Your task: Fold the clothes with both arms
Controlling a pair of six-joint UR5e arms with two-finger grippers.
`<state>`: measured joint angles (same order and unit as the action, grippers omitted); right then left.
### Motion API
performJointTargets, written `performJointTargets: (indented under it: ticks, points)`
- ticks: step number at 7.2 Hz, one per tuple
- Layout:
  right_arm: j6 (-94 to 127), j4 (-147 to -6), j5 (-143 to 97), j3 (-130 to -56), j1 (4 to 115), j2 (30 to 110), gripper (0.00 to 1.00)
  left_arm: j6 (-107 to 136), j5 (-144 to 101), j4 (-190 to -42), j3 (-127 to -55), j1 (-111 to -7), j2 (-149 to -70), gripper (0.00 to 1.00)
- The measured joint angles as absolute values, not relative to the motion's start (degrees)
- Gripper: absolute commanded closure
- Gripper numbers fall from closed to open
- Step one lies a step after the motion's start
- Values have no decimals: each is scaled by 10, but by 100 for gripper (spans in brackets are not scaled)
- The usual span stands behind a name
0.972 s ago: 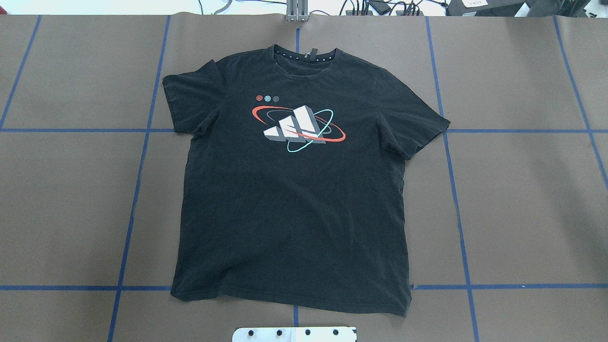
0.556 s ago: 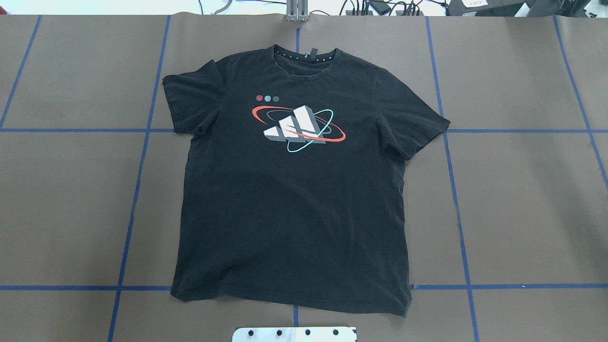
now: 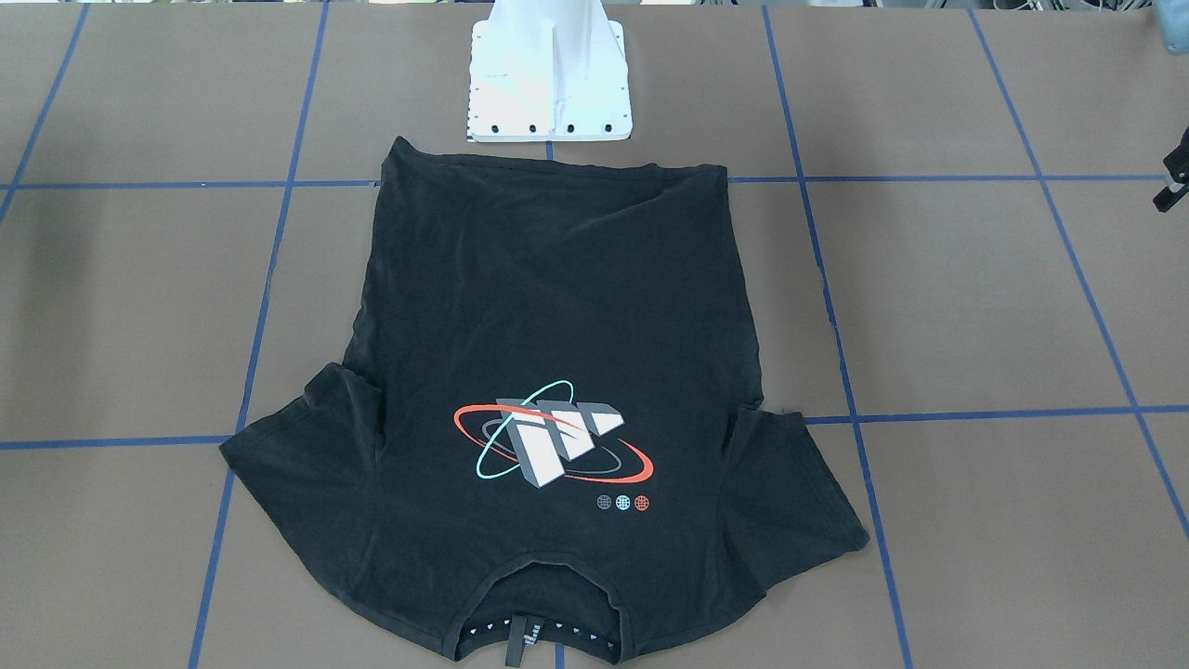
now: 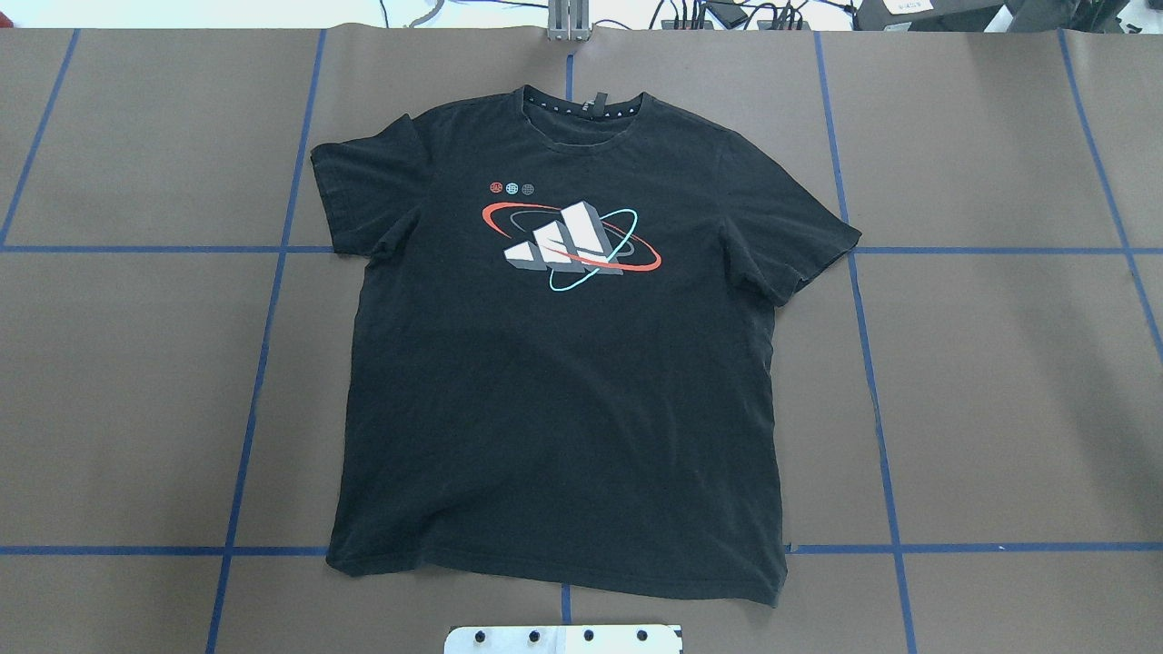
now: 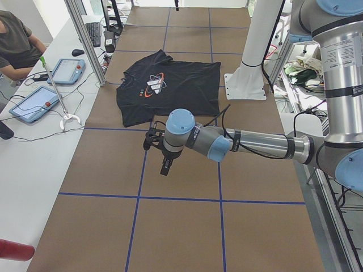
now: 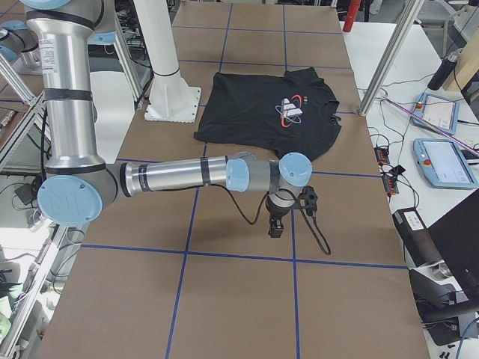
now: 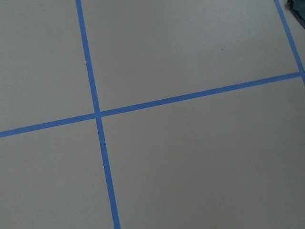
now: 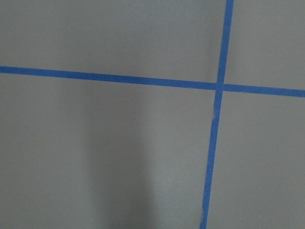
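Two arms, and neither is anywhere near the cloth yet. The black T-shirt [image 4: 554, 381] lies flat and print-up in the middle of the brown table [image 4: 999, 391]. Its hem is just beside the white base plate [image 3: 548, 102] and its collar points toward the far edge, I'd guess so that each arm can work one side of it. The left gripper [image 5: 164, 167] hangs well above bare table, well out past the shirt on its own side, and the right gripper [image 6: 275, 226] mirrors it on the other. Nothing dangles from either, but I cannot tell how wide either pair of fingers stands. From each wrist the view is little but table and blue tape lines [image 8: 217, 88]. With both sleeves spread wide, I'd judge that no fold has begun.
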<state>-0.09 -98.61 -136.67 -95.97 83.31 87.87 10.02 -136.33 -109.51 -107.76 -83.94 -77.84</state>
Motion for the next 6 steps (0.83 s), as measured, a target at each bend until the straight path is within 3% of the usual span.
performJointTargets:
  ticks: [6]
  points:
    - [48, -923, -1369, -971, 795, 870, 0, 99, -1367, -1099, -1081, -837, -783, 0]
